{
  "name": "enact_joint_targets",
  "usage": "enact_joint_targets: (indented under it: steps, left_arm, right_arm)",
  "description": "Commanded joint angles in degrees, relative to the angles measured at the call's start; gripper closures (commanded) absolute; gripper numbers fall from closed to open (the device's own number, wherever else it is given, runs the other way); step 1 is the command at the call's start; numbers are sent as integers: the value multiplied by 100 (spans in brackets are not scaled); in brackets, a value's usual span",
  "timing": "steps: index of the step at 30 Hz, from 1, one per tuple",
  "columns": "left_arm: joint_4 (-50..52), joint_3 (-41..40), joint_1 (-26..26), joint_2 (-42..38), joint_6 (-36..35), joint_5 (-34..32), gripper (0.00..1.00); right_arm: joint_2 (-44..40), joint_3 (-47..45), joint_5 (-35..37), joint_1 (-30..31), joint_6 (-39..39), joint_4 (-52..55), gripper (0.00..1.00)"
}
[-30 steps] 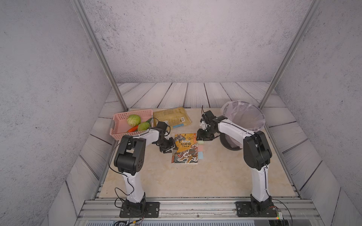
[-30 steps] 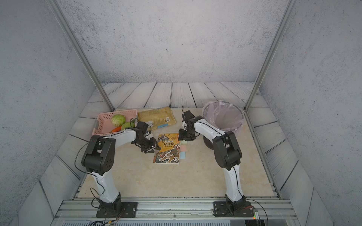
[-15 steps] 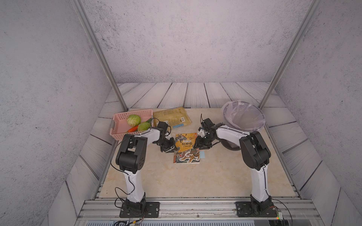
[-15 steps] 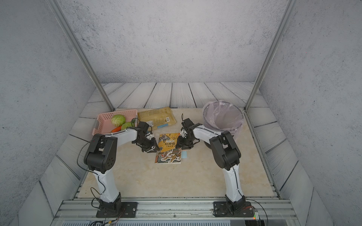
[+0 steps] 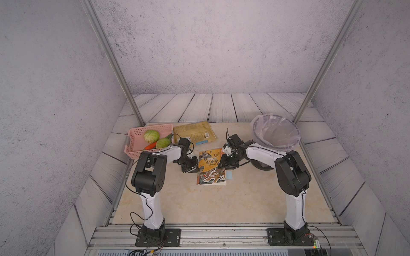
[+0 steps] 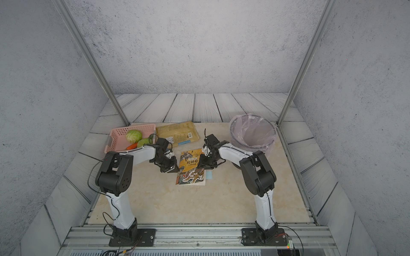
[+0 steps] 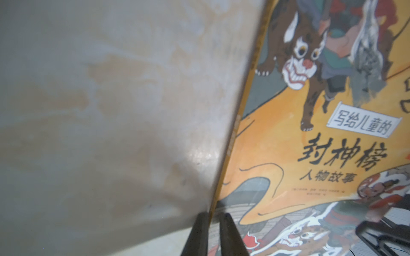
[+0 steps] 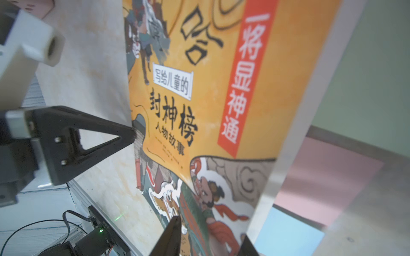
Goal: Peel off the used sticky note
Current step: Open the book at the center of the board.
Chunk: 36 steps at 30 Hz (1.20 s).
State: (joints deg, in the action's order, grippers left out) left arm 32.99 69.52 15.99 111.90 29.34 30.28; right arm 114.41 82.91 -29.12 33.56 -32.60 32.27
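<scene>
Nearest the rail, low in both top views, the two arms lean in over the marble table (image 5: 221,204). Just beyond, at frame centre, a picture book (image 5: 209,165) lies flat, cover up. At its left edge the left gripper (image 5: 192,169) is pinched tight on the spine; the left wrist view shows both fingers (image 7: 199,230) closed with the book's edge between them. The right gripper (image 5: 221,165) sits low over the cover's right edge, its jaws partly apart in the right wrist view, gripping nothing. A blue sticky note (image 5: 229,175) pokes out from under that edge, just beside the gripper. The right wrist view shows a pink sticky note (image 8: 328,186) and a green sticky note (image 8: 366,99) alongside it. Farther back stand a pink basket (image 5: 148,129) of vegetables at upper left, a yellow packet (image 5: 195,133) beside it, and a lined bin (image 5: 275,135) at upper right.
</scene>
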Motion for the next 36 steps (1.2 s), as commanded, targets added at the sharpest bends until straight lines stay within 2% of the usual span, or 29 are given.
enact_joint_targets:
  steps: [1, 5, 12, 20, 25, 31, 36]
  left_arm:
    - [221, -177, 79, 253, -51, -237, 83]
    - [215, -166, -112, -92, 28, -86, 72]
    - [156, -222, -766, -897, 89, 126, 54]
    - [67, -342, -1584, -1974, 153, 460, 40]
    - [-56, -505, -2122, -2644, 226, 675, 26]
    - [-162, -635, -2743, -3054, 360, 993, 23]
    - [-172, -640, -2866, -3171, 329, 1102, 22]
  right_arm:
    - [-273, -3, -60, 68, -91, 44, 64]
    - [-460, 254, 26, 161, -87, 228, 66]
    - [-420, 994, 68, 414, -93, 433, 67]
    - [379, 2102, -200, 714, -340, 254, 66]
    - [1057, 2873, -470, 877, -568, 68, 67]
    - [1899, 3884, -701, 1151, -744, 65, 67]
    - [2504, 4458, -745, 1305, -808, 127, 68]
